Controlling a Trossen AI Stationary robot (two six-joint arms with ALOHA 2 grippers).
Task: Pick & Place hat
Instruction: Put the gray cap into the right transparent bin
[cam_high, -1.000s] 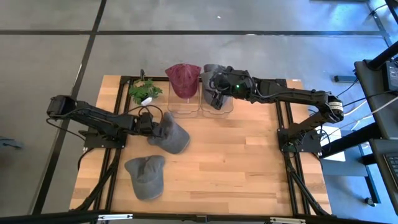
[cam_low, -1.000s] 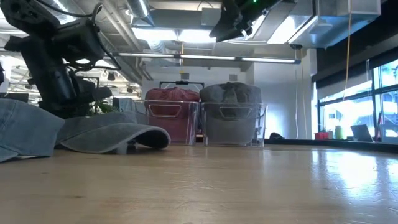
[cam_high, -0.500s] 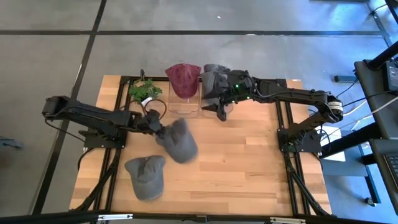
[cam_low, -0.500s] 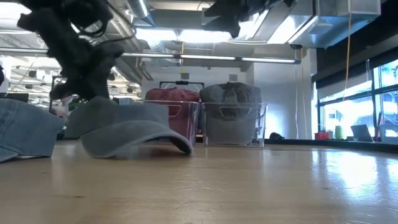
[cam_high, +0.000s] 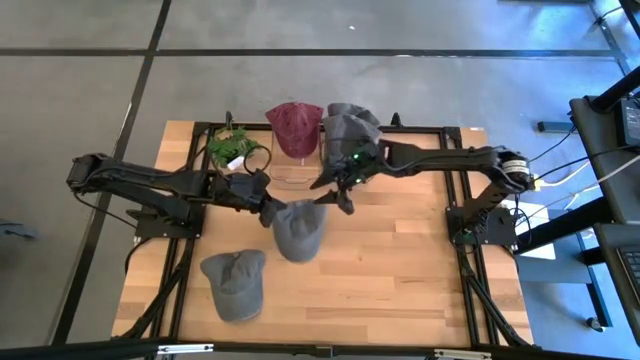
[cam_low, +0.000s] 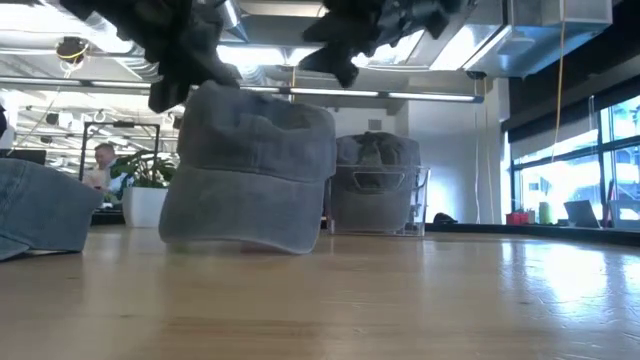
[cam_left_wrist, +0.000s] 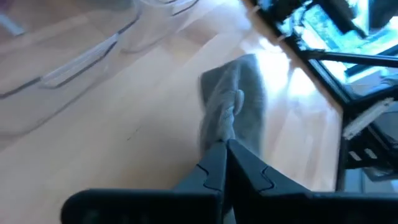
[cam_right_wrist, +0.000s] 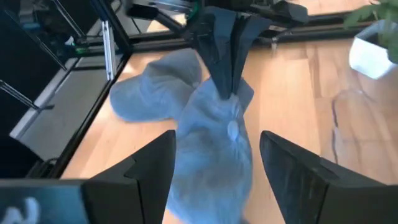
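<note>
A grey cap (cam_high: 298, 230) hangs from my left gripper (cam_high: 271, 209) near the table's middle; in the low view the cap (cam_low: 250, 170) stands tall with its brim edge low over the wood. My right gripper (cam_high: 335, 196) is open, just far-right of the cap and above it (cam_low: 345, 40). In the right wrist view its fingers (cam_right_wrist: 149, 168) stand apart on either side of the cap (cam_right_wrist: 211, 143) without touching. A second grey cap (cam_high: 235, 282) lies flat near the near-left corner. My left gripper is shut on the cap's crown, pinching a bunched fold of cloth (cam_left_wrist: 225, 121) beside the top button (cam_left_wrist: 238, 95). The fingers (cam_right_wrist: 224, 74) come from the table's left, slanting down. The cap hangs below them; whether its brim edge (cam_low: 240, 245) touches the table I cannot tell.
Two clear bins stand at the far edge, one holding a red cap (cam_high: 293, 128), the other a grey cap (cam_high: 347, 122). A small potted plant (cam_high: 232, 148) is left of them. A person (cam_low: 100, 165) shows in the room beyond. Bare wood lies to the near right.
My left gripper moved toward the table's right and up, carrying the cap from lying flat to hanging upright, turned with its crown up. My right gripper left the place over the bins and came down toward the near-left, up to the cap.
</note>
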